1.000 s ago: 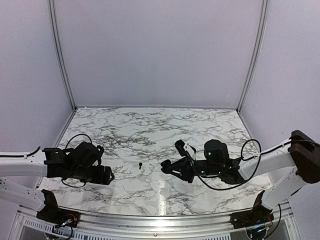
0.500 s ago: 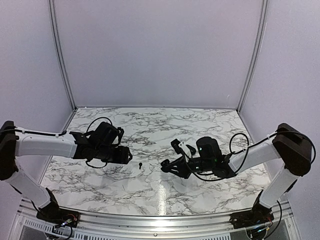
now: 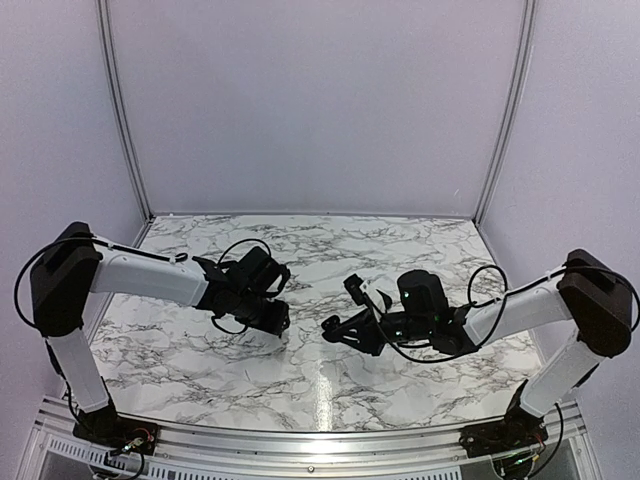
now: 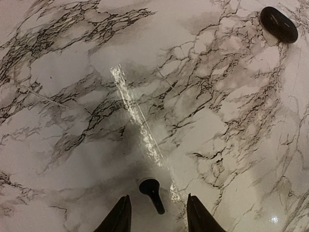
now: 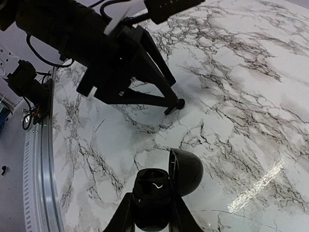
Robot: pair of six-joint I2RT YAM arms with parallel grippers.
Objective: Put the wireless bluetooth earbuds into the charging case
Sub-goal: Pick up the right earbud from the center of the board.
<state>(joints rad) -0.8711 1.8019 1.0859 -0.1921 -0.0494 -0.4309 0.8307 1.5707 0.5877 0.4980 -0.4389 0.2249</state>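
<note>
- I find one of the wireless bluetooth earbuds [image 4: 151, 192] lying flat on the marble table [image 3: 300, 250], just left of the table's middle and under the tip of my left arm.
- In the left wrist view its long axis runs on a diagonal. The rounded head points up and to the left, away from the camera, and the thin stem trails down and to the right, back toward the gripper.
- The left gripper [image 4: 158, 198] is low over the table with its jaws apart, one finger on each side of the bud. There is a sliver of marble between each finger and the bud, so nothing is gripped.
- From overhead the left gripper [image 3: 277, 322] covers the bud, and I cannot make it out there.
- The right gripper [image 5: 152, 205] is clamped on the charging case [image 5: 187, 170], which is a black shell with its lid swung open. It holds the case low over the marble, just right of the left gripper's tip.
- In the right wrist view a small round nub sits at the end of the left arm's finger. It may be the bud's head, but the view is too dark for me to be sure.
- A black oval object [image 4: 279, 24] lies well ahead of the bud, in the far right corner of the left wrist view.
</note>
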